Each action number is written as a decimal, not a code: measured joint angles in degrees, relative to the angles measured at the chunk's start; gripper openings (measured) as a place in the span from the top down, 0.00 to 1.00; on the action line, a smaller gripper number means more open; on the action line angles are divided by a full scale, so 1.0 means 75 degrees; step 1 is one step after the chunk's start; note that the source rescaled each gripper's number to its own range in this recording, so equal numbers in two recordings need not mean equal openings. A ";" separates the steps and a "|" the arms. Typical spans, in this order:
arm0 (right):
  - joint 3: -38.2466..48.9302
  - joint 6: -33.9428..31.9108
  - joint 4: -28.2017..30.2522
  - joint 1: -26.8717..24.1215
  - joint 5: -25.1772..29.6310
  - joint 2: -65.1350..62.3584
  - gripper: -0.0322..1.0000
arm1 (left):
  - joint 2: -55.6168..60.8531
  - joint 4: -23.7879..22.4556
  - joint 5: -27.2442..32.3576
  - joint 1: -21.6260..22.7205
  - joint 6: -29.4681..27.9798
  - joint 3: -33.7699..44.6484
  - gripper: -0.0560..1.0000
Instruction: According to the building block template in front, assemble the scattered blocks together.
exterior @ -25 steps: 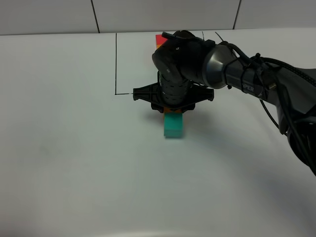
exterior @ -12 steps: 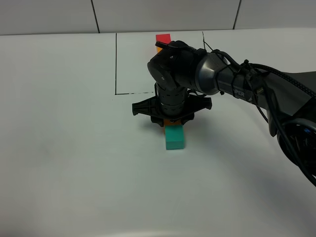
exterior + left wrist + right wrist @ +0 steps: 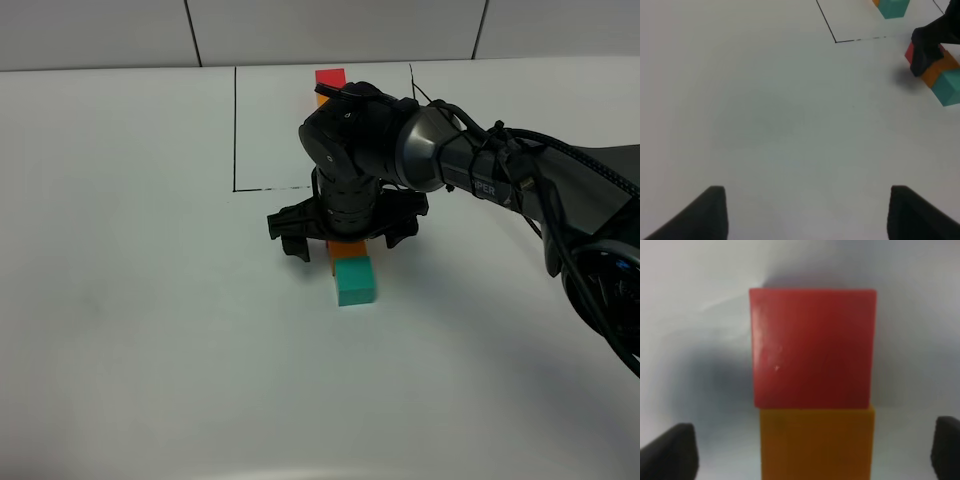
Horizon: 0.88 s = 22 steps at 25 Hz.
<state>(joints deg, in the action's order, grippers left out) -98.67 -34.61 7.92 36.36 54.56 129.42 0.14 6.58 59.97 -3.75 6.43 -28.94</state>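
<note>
A: So, going from the left: the left gripper [image 3: 802,212] is hanging over bare table [image 3: 130,300], jaws partly apart and holding nothing, well away from the blocks.

B: And the right gripper [image 3: 340,232]?

A: It is standing released, fingers spread either side of the row, with the red block [image 3: 812,347] right under it, touching the orange block [image 3: 816,442]. The teal block [image 3: 355,279] is sitting at the near end against the orange one.

B: Where is the template [image 3: 328,82] lying?

A: At the far edge, behind the right arm and mostly hidden by it.

B: What is worrying you?

A: The fingers are sitting low beside the row. If the arm is lifting with any sideways drift, a fingertip could be clipping red or orange and knocking the line crooked, or opening a gap.
</note>
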 joint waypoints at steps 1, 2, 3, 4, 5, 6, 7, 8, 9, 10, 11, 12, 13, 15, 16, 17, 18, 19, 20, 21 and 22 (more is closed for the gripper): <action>0.0000 0.0113 -0.0050 -0.0009 0.0000 -0.0006 0.05 | 0.0000 0.0000 0.0000 0.0000 0.0000 0.0000 0.54; 0.0000 0.0230 -0.0158 -0.0031 0.0012 -0.0016 0.02 | 0.0000 0.0000 0.0000 0.0000 0.0000 0.0000 0.54; 0.0000 0.0342 -0.0280 -0.0064 0.0022 -0.0026 0.01 | 0.0000 0.0000 0.0000 0.0000 0.0000 0.0000 0.54; 0.0000 0.0471 -0.0465 -0.0105 0.0039 -0.0028 0.00 | 0.0000 0.0000 0.0000 0.0000 0.0000 0.0000 0.54; 0.0000 0.0627 -0.0687 -0.0179 0.0057 -0.0044 0.00 | 0.0000 0.0000 0.0000 0.0000 0.0000 0.0000 0.54; 0.0000 0.0802 -0.0919 -0.0260 0.0095 -0.0051 0.00 | 0.0000 0.0000 0.0000 0.0000 0.0000 0.0000 0.54; 0.0000 0.0962 -0.1105 -0.0363 0.0135 -0.0068 0.00 | 0.0000 0.0000 0.0000 0.0000 0.0000 0.0000 0.54; 0.0000 0.1156 -0.1270 -0.0427 0.0175 -0.0121 0.00 | 0.0000 0.0000 0.0000 0.0000 0.0000 0.0000 0.54; 0.0000 0.1349 -0.1356 -0.0501 0.0219 -0.0198 0.00 | 0.0000 0.0000 0.0000 0.0000 0.0000 0.0000 0.54; 0.0000 0.1542 -0.1380 -0.0574 0.0273 -0.0296 0.00 | 0.0000 0.0000 0.0000 0.0000 0.0000 0.0000 0.54; 0.0000 0.1686 -0.1431 -0.0628 0.0310 -0.0388 0.00 | 0.0000 0.0000 0.0000 0.0000 0.0000 0.0000 0.54; 0.0000 0.1851 -0.1448 -0.0690 0.0363 -0.0513 0.00 | 0.0000 0.0000 0.0000 0.0000 0.0000 0.0000 0.54; 0.0000 0.2015 -0.1476 -0.0760 0.0416 -0.0645 0.00 | 0.0000 0.0000 0.0000 0.0000 0.0000 0.0000 0.54; 0.0000 0.2315 -0.1519 -0.0928 0.0520 -0.0877 0.00 | 0.0000 0.0000 0.0000 0.0000 -0.0006 0.0000 0.54; 0.0000 0.2532 -0.1519 -0.1056 0.0567 -0.0993 0.00 | 0.0000 0.0000 0.0000 0.0000 -0.0006 0.0000 0.54; 0.0000 0.2816 -0.1530 -0.1204 0.0635 -0.1100 0.00 | 0.0000 0.0000 0.0000 0.0000 -0.0006 0.0000 0.54; 0.0000 0.3071 -0.1530 -0.1336 0.0701 -0.1176 0.00 | 0.0000 0.0000 0.0000 0.0000 -0.0006 0.0000 0.54; 0.0000 0.3343 -0.1530 -0.1503 0.0792 -0.1267 0.00 | 0.0000 0.0000 0.0000 0.0000 -0.0006 0.0000 0.54; 0.0000 0.3541 -0.1530 -0.1677 0.0880 -0.1353 0.00 | 0.0000 0.0000 0.0000 0.0000 0.0001 0.0000 0.54; 0.0000 0.3664 -0.1523 -0.1848 0.0964 -0.1424 0.02 | 0.0000 0.0000 0.0000 0.0000 0.0001 0.0000 0.54; 0.0000 0.3758 -0.1523 -0.1990 0.1012 -0.1516 0.04 | 0.0000 0.0000 0.0000 0.0000 0.0001 0.0000 0.54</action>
<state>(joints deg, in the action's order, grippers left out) -98.67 -6.42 -3.50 21.43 62.15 118.05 0.14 6.58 59.97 -3.75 6.44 -28.94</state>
